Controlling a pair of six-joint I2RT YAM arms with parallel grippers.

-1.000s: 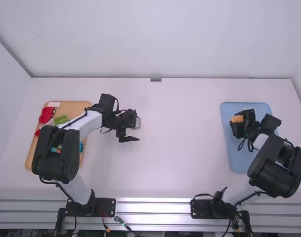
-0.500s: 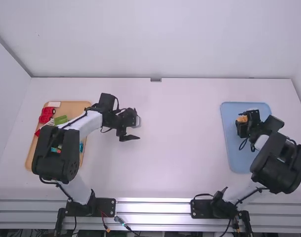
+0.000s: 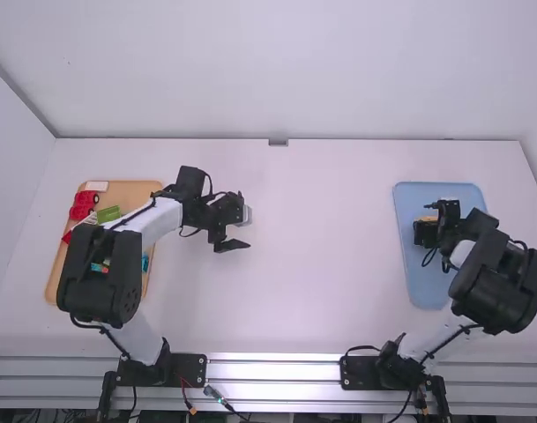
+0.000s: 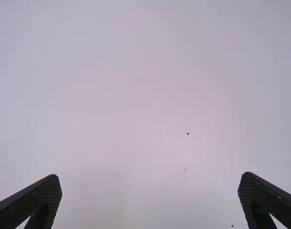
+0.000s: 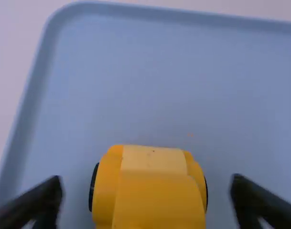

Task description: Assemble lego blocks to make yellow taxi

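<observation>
Over the middle-left of the table my left gripper (image 3: 240, 227) hangs in the high view, and in the left wrist view the same gripper (image 4: 150, 198) stands open above bare table. The right gripper (image 3: 424, 231) is over the blue tray (image 3: 418, 286), at its far part. A yellow-orange vehicle (image 3: 428, 218) peeks out beside it, partly hidden. From the right wrist, this yellow vehicle (image 5: 157, 191) with dark wheels lies between the fingers of the open right gripper (image 5: 147, 198), a gap on either side, its near end cut off.
A tan tray (image 3: 149, 189) stands at the left, partly under the left arm. It holds a red vehicle (image 3: 85, 203), a green block (image 3: 108, 214), a white piece (image 3: 97, 186) and small red and teal pieces. The right arm covers part of the blue tray's right side.
My right gripper shifted slightly right, then back left over the blue tray. Less of the yellow vehicle shows beside it in the high view now. The left arm has stayed still.
</observation>
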